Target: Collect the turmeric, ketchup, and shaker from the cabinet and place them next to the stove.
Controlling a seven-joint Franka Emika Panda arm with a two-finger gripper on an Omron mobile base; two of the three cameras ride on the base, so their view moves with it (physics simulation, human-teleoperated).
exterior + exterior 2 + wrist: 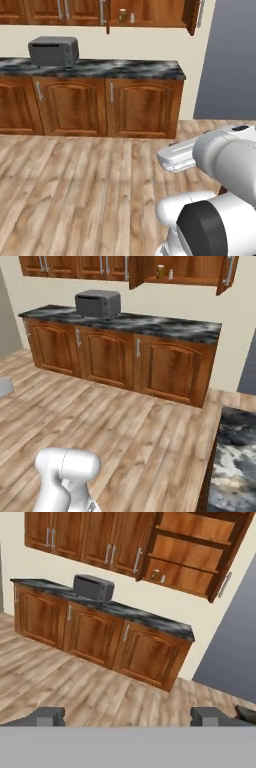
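Note:
High on the wall, the brown cabinet (pixel 150 12) (pixel 192 268) (pixel 192 559) stands open with both doors swung out. On its lowest shelf sit the amber turmeric jar (pixel 122 15) (pixel 160 271) (pixel 156 575) and, just right of it, the small white shaker (pixel 132 18) (pixel 171 274) (pixel 163 578). The ketchup is hidden from me and the stove is out of view. In the hand view my gripper (pixel 129 717) is open and empty, its fingertips (pixel 50 716) far apart. It is far back from the cabinet, over the wooden floor.
A grey microwave (pixel 53 51) (pixel 98 303) (pixel 93 587) sits on the dark marble counter (pixel 125 69) (pixel 165 326) over wooden base cabinets. A second marble counter corner (pixel 235 456) juts in at the right. A grey panel (pixel 232 60) stands right of the counter. Wooden floor lies between.

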